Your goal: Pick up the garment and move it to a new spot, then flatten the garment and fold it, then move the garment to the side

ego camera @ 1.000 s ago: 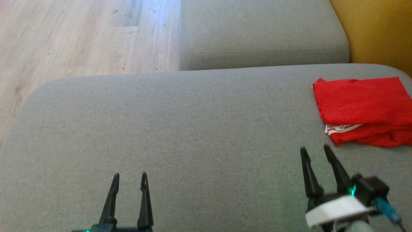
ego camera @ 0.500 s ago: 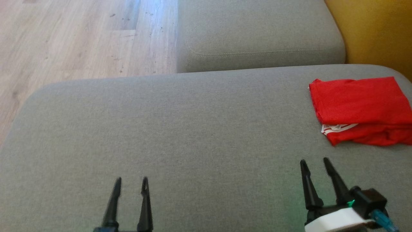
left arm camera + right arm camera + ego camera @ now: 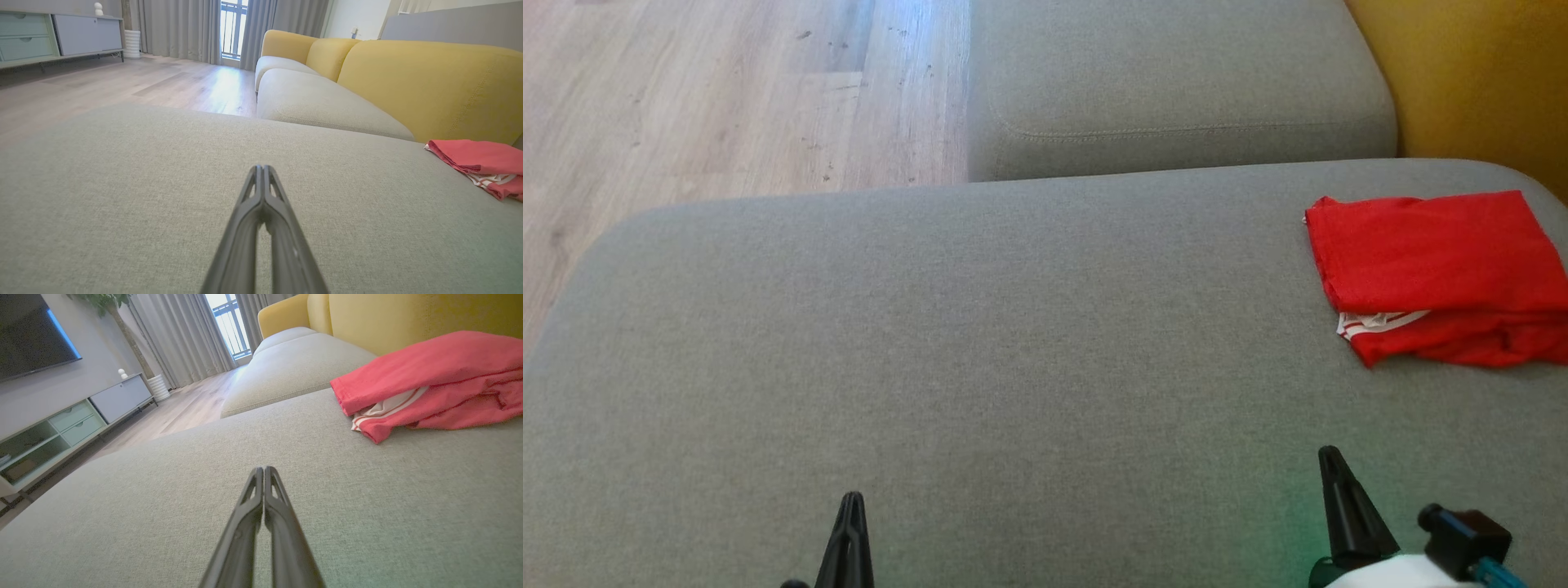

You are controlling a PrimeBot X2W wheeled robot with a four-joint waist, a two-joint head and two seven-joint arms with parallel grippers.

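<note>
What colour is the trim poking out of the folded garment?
The trim is white with red stripes, clearest in the right wrist view.

One garment point(image 3: 1433, 257), two pincers point(image 3: 852, 502) point(image 3: 1330, 457)

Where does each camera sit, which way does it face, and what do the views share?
Head view: on the head, looking forward and down at the grey cushion; left gripper at lower left, right gripper at lower right, both shut.
Left wrist view: low over the cushion, facing the wood floor and yellow backrest along the left gripper's fingers.
Right wrist view: low, facing the next sofa seat and the window along the right gripper's fingers.
Shared: all three show the red garment lying untouched on the cushion.
</note>
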